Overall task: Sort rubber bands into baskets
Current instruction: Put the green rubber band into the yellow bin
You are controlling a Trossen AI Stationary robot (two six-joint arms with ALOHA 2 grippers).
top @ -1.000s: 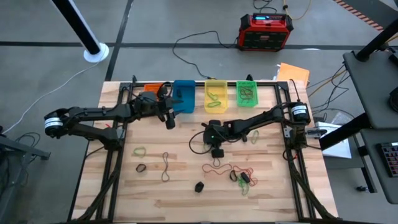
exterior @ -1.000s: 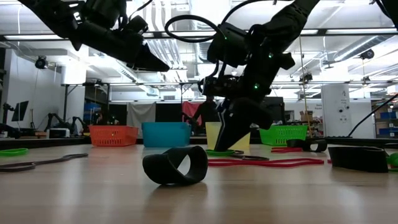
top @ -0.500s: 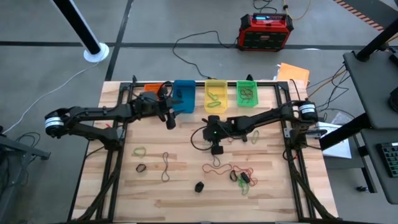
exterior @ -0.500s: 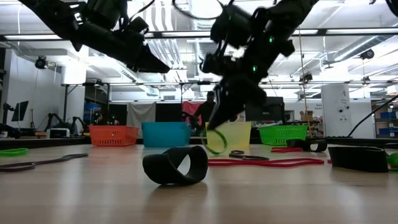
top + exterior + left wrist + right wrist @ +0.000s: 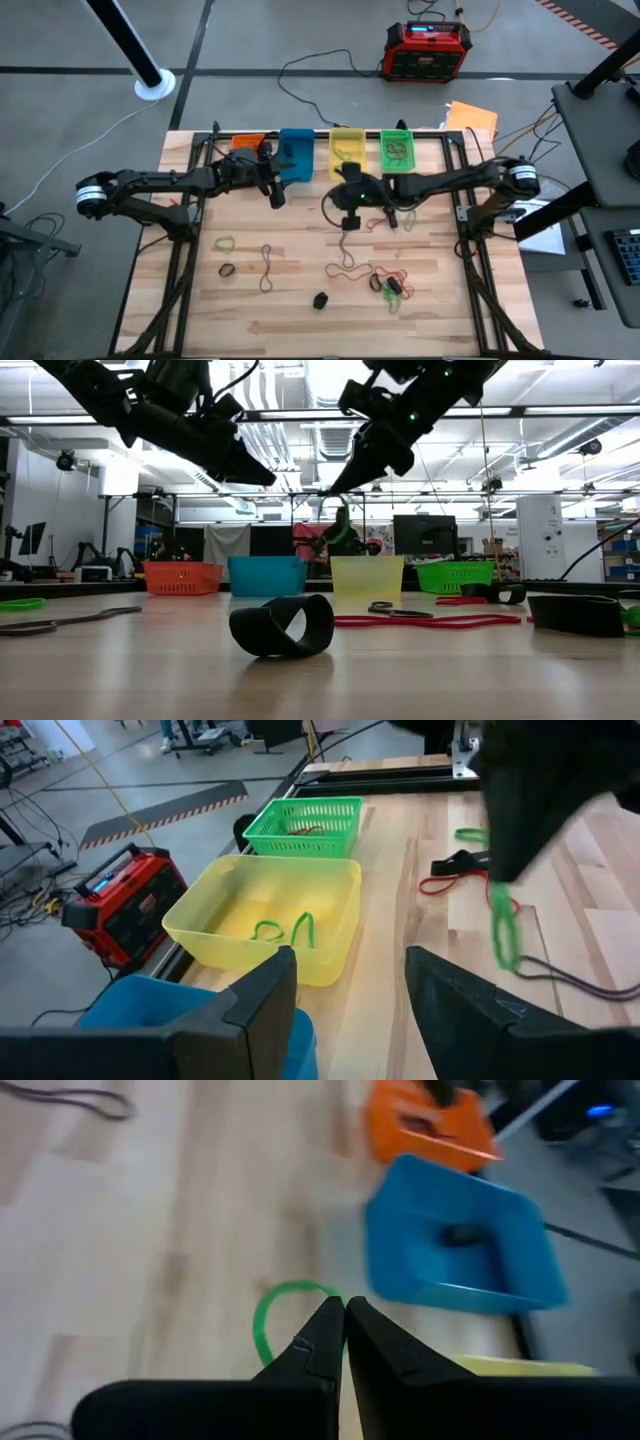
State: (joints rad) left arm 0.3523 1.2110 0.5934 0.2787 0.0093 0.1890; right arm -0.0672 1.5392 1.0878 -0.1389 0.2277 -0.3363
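Green, thin and floppy, a rubber band loop (image 5: 272, 1316) is hanging from the right hand (image 5: 345, 1308), whose fingers are pressed together on it. Going from the left of the yellow plastic basket (image 5: 346, 153): the left hand (image 5: 274, 192) is waiting near the blue plastic basket (image 5: 295, 155), fingers apart and holding nothing. The right hand (image 5: 349, 197) is hovering just counter-side of the yellow basket, clearly the nearer arm; the band is dangling lengthwise below it, so the drop probably lies a short way ahead.

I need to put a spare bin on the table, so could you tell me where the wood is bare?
Bare wood lies along the table's near edge, below the scattered rubber bands, and at the near left corner. The far edge is crowded by the baskets and both arms.
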